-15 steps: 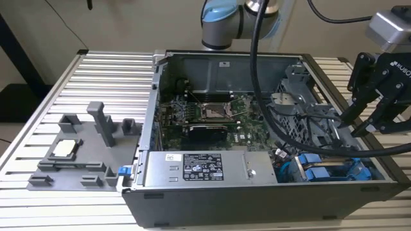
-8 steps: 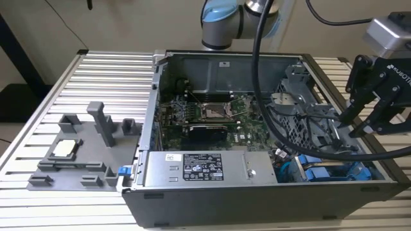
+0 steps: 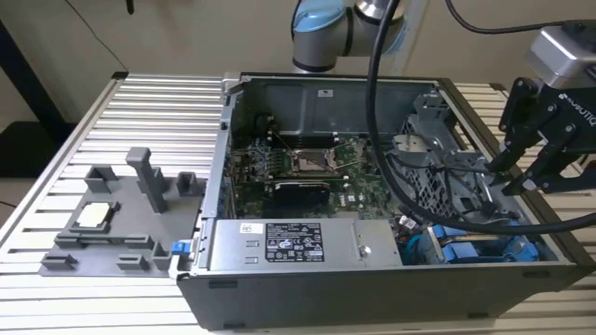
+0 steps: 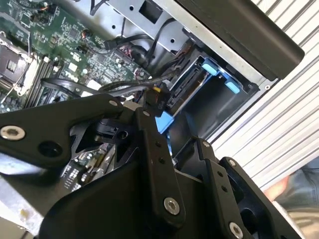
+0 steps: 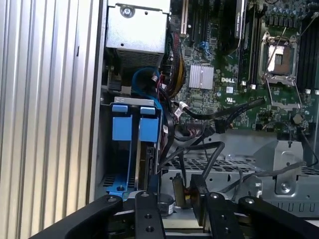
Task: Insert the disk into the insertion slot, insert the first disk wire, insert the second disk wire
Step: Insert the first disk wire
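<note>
The disk (image 5: 148, 162), in its bright blue frame, stands on edge inside the insertion slot (image 5: 106, 180). That slot is at the case's corner, beside a second blue-framed carrier (image 5: 122, 128). In the exterior view both blue frames (image 3: 470, 249) show low in the case on the exterior view's right. My gripper (image 3: 518, 183) hangs above that corner. In both wrist views its fingers (image 5: 199, 201) are open and empty, near a small black wire connector (image 4: 158, 96) with red and yellow leads. The connector is a short way from the disk's rear edge. Other black cables (image 5: 199, 149) loop past the disk.
The silver labelled power-supply box (image 3: 289, 244) fills the case's front, and the motherboard (image 3: 298, 164) lies behind it. A perforated metal cage (image 3: 437, 174) stands beside my gripper. The arm's thick black cable (image 3: 386, 160) hangs across the case. A grey fixture (image 3: 121, 209) sits on the slatted table.
</note>
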Available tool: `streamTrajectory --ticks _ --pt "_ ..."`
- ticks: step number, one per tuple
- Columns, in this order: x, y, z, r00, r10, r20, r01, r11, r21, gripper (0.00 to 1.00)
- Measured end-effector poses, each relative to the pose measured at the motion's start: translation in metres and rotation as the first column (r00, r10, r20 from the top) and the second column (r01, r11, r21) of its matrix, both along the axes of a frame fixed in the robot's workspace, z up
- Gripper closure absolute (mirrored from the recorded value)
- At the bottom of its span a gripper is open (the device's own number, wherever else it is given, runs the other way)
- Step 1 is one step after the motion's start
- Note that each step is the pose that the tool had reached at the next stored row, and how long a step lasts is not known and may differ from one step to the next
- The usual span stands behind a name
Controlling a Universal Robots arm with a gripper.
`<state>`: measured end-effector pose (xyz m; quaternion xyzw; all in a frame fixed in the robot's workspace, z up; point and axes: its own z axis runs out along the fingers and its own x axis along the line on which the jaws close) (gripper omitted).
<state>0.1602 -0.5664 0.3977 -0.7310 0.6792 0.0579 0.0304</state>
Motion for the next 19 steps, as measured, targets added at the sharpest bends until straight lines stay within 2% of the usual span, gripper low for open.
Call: streamTrajectory --ticks 4,16,17,18,19 --pt "0.0002 -0.0001 -0.0026 0.9999 0.010 0.0046 -0.010 0.9999 0.0046 0.60" --pt "0.0023 -0.0008 -0.0034 0.9999 0.013 0.0047 -0.014 0.9999 0.0049 0.60" --pt "0.0023 -0.0008 -0.0034 0.9999 0.013 0.0047 -0.013 0.9999 0.0049 0.62" --pt "0.0023 -0.0008 -0.0034 0.9999 0.013 0.0047 -0.013 0.9999 0.0049 0.69" --pt "0.0023 -0.0008 -0.0034 0.9999 0.013 0.0047 -0.013 0.9999 0.0049 0.69"
